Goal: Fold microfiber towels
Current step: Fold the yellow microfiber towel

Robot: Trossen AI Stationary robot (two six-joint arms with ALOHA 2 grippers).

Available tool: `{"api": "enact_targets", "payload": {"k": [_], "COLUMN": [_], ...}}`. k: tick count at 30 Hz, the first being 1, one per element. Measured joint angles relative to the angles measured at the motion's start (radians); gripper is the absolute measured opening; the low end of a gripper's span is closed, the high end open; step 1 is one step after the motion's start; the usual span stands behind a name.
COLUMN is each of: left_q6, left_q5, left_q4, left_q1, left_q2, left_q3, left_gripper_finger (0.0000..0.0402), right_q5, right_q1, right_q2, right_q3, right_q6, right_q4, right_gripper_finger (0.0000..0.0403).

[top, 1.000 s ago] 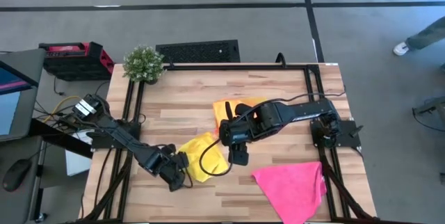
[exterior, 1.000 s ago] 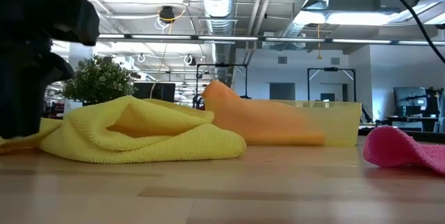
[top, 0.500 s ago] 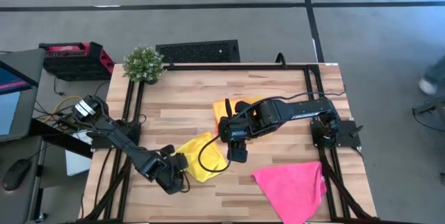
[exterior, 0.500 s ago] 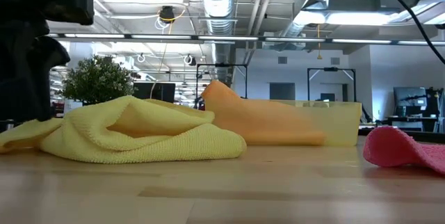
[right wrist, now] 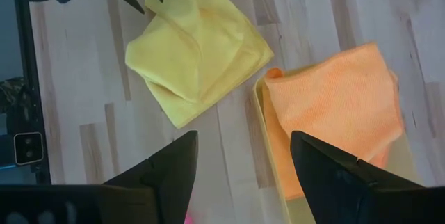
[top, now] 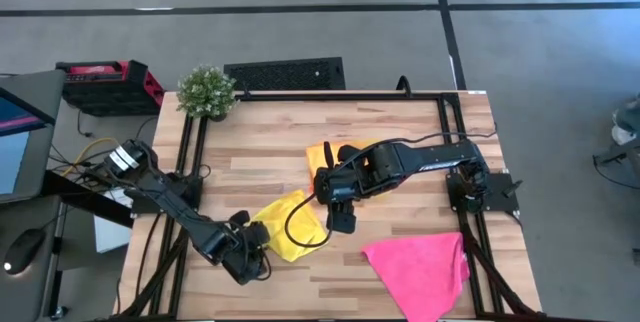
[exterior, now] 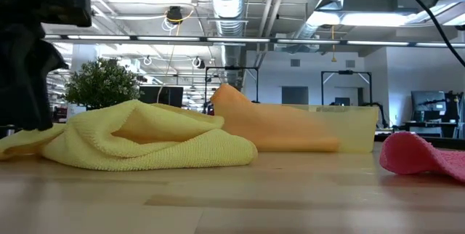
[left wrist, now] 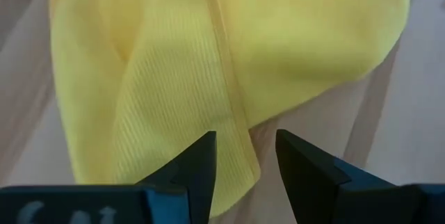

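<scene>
At the counter's (top: 400, 127) near left edge the left gripper (top: 252, 255) sits low, its jaws parted with nothing between them, aimed at the near-left corner of the yellow towel (top: 290, 224). In the left wrist view that corner hangs as a narrow, doubled flap just ahead of the fingers (left wrist: 198, 165), its hemmed edge running lengthwise away from them, so the flap's long axis lines up with the jaws' reach and the gap is small. The yellow towel lies crumpled and partly folded over on itself, left of centre, bulging upward in the low view.

Just right of it, over the counter's middle, the right gripper (top: 342, 224) hovers above the surface with jaws spread wide and empty, looking down on the yellow towel and on the orange towel (top: 322, 158), which lies in the translucent tray (right wrist: 268, 147) toward the far side. Only 1 orange cloth can be made out.

At the near right corner the pink towel (top: 420, 267) lies spread and untouched, well apart from both arms.

The left arm is plainly the nearer to the yellow flap; the coming move seems to turn on it closing on that corner while the right hovers still
</scene>
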Motion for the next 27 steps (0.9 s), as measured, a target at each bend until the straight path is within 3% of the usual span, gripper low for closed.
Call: {"api": "enact_targets", "payload": {"k": [7, 18, 21, 25, 27], "left_q6": [-0.025, -0.063, -0.063, -0.018, 0.012], "left_q5": [0.033, 0.079, 0.098, 0.103, 0.104], "left_q4": [0.004, -0.123, -0.119, -0.102, -0.103], "left_q1": [-0.019, -0.008, -0.001, 0.005, 0.007], "left_q2": [0.072, 0.085, 0.097, 0.099, 0.099], "left_q3": [0.001, 0.006, 0.006, 0.006, 0.006], "left_gripper_finger": [0.0141, 0.0138, 0.0109, 0.0030, 0.0010], "right_q5": [0.000, 0.000, -0.001, -0.003, -0.003], "right_q1": [0.000, 0.000, 0.000, 0.000, 0.000], "right_q2": [0.000, 0.000, 0.000, 0.000, 0.000], "right_q3": [0.000, 0.000, 0.000, 0.000, 0.000], "right_q6": [-0.008, -0.008, -0.007, -0.007, -0.007], "right_q4": [0.000, 0.000, 0.000, 0.000, 0.000], "right_gripper_finger": [0.0255, 0.0255, 0.0255, 0.0255, 0.0255]}}
